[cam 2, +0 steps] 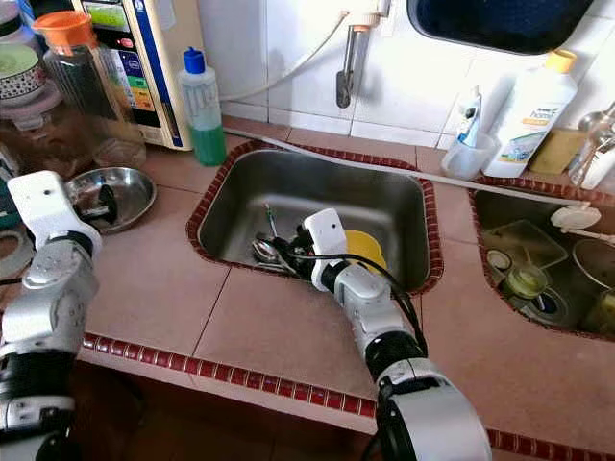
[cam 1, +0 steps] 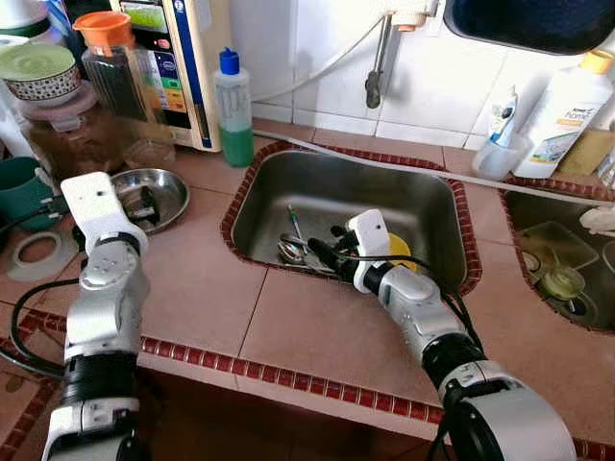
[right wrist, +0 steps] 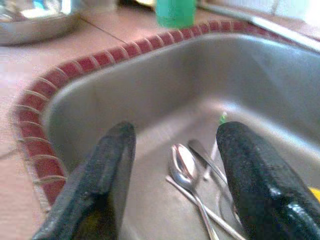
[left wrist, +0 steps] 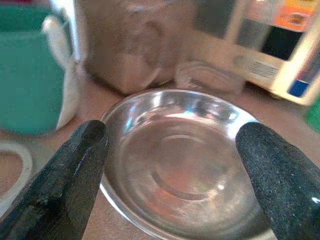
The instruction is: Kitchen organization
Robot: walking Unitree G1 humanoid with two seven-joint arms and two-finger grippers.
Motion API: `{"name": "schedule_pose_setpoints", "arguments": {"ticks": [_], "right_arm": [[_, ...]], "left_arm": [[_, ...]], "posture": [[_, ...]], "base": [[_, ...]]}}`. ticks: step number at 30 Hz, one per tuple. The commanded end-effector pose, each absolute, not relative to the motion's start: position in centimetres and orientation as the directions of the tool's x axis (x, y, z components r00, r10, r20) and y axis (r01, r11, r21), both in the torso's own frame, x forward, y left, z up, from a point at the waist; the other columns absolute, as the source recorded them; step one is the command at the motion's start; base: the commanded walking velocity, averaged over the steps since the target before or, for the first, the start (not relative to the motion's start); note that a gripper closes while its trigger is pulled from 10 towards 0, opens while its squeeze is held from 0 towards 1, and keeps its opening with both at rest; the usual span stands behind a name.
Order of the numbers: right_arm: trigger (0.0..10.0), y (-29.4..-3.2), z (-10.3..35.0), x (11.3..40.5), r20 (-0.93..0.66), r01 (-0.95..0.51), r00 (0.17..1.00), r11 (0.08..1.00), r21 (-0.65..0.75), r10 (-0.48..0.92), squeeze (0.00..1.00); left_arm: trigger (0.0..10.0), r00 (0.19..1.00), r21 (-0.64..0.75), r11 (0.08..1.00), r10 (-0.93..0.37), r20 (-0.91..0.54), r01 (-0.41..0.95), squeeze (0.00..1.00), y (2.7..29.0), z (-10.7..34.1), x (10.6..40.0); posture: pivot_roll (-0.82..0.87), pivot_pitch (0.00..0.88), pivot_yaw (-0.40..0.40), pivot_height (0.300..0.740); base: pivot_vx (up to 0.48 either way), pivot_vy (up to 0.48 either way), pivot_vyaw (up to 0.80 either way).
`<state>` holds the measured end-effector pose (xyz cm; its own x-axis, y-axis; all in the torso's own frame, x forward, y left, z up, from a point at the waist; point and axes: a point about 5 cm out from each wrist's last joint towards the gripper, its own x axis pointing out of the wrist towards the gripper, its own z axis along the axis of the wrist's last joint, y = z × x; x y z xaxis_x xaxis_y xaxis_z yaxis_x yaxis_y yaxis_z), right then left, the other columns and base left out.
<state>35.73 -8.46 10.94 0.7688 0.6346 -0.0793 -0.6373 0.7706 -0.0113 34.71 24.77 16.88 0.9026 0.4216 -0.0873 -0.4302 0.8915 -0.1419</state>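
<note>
Reaching down into the steel sink (cam 1: 413, 197) — the right gripper (right wrist: 175, 175), fingers (right wrist: 252, 175) spread apart and clamped on nothing. Just beyond the fingertips, on the sink floor near the left wall: a small heap of spoons (right wrist: 187, 167) and other cutlery, one piece with a green tip; whether touched by the fingers cannot be told. Right behind the right wrist, still inside the sink, a yellow round thing (cam 1: 402, 248), partly hidden by the arm.

Hovering over the tiled counter (cam 1: 298, 322) to the left of the sink — the left gripper (left wrist: 170, 150), fingers (left wrist: 75, 170) wide apart, empty. Directly ahead of it, a shallow steel bowl (left wrist: 180, 165) sitting on the counter, holding nothing as seen from the left wrist. Just beside the bowl on the far left, a teal mug (left wrist: 27, 82) with a white handle; behind the bowl, a brown-filled jar (cam 1: 72, 134) with a lid.

Farther back against the tiled wall: a bottle of green liquid (cam 1: 233, 110) with a blue cap, standing at the sink's far left corner, next to a white appliance (cam 1: 183, 67). To the right of the sink, a white bottle (cam 1: 567, 110) with an orange cap and a small clear cup (cam 1: 500, 154) holding a tube. At the far right, a second basin (cam 1: 567, 269) with dishes in it.
</note>
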Motion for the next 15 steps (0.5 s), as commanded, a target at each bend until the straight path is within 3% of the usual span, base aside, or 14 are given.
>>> {"name": "schedule_pose_setpoints", "arguments": {"ticks": [1, 2, 15], "right_arm": [[10.0, -8.4, 11.3, 35.5, -0.053, -0.666, 0.745, 0.746, -0.009, 0.665, 0.2], [10.0, -8.4, 11.5, 35.3, -0.046, -0.68, 0.732, 0.733, -0.012, 0.679, 0.0], [10.0, -8.4, 12.3, 34.5, -0.021, -0.729, 0.684, 0.684, -0.011, 0.729, 0.0]], "left_arm": [[10.0, 0.887, -0.188, 0.867, 0.448, -0.115, -0.462, 0.0, 25.4, 16.7, 35.0], [10.0, 0.872, -0.237, 0.839, 0.468, -0.143, -0.489, 0.0, 25.6, 16.5, 35.1], [10.0, 0.841, -0.299, 0.791, 0.462, -0.282, -0.534, 0.0, 25.1, 14.5, 35.7]], "posture": [[0.11, 0.058, -0.007, 0.74], [0.11, 0.057, -0.007, 0.74], [0.1, 0.058, -0.01, 0.74]], "base": [[0.0, 0.0, 0.0], [0.0, 0.0, 0.0], [0.0, 0.0, 0.0]]}}
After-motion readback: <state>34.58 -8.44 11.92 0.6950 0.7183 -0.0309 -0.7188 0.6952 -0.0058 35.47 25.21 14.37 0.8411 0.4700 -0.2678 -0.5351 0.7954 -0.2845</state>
